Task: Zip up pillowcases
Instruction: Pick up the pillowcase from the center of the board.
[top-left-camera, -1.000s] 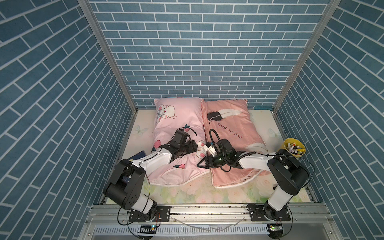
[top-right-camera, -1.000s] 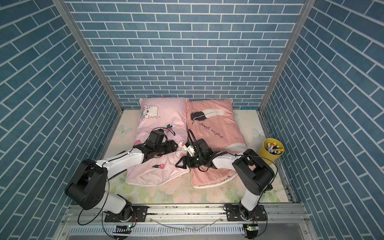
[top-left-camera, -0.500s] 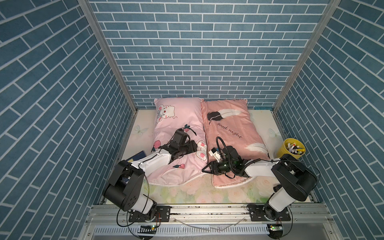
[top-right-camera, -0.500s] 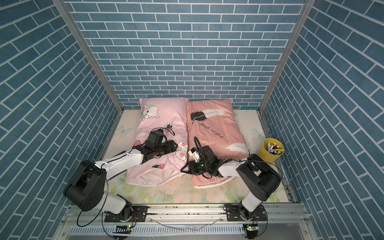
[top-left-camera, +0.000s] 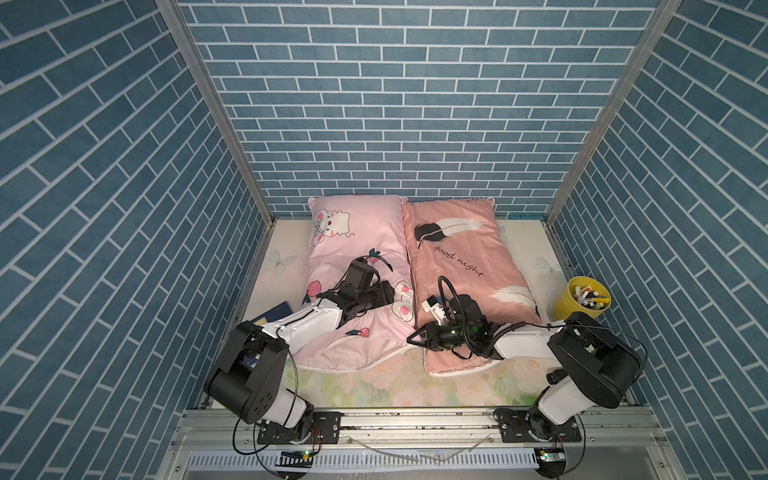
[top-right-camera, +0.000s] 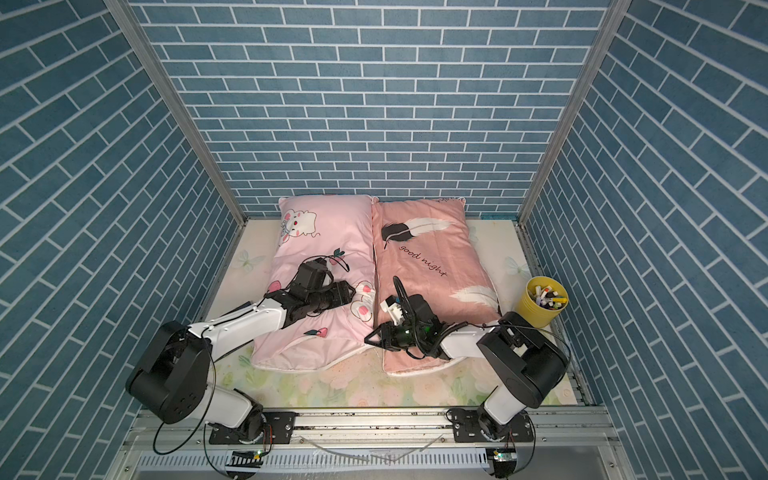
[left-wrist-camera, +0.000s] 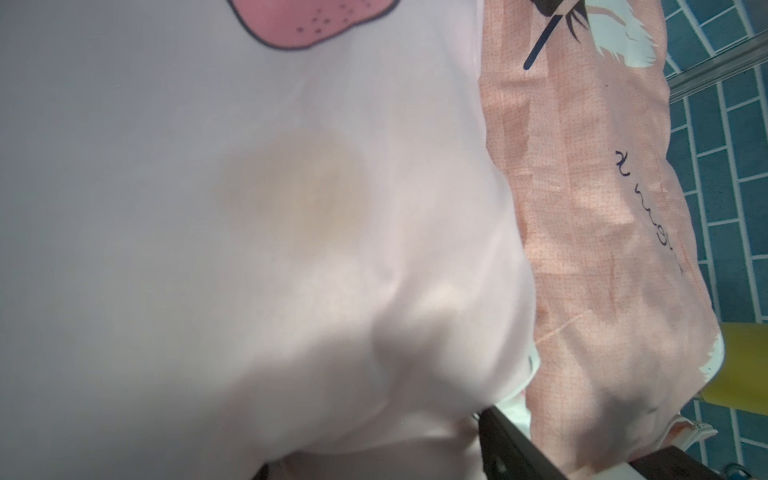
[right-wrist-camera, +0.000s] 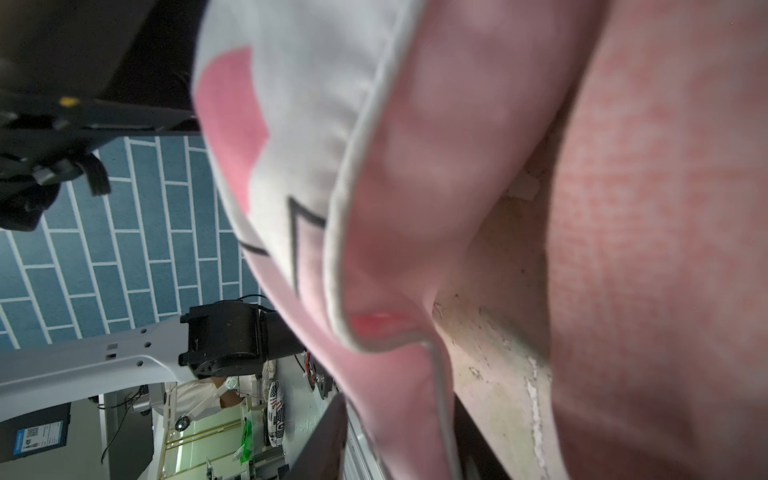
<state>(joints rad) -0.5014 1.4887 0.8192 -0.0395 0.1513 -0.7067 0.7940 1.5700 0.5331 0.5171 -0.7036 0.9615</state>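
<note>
Left gripper (top-left-camera: 394, 293): spread, pressed on bunny pillowcase (top-left-camera: 353, 237) as anchor.
Right gripper (top-left-camera: 412, 338): set at its edge, probably to start zipping; closure cannot be told.

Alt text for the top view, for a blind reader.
A bunny pillowcase and a feather pillowcase lie side by side on a floral mat. The left gripper rests on the bunny one; the right gripper is at its near corner. A yellow cup stands nearby.
</note>
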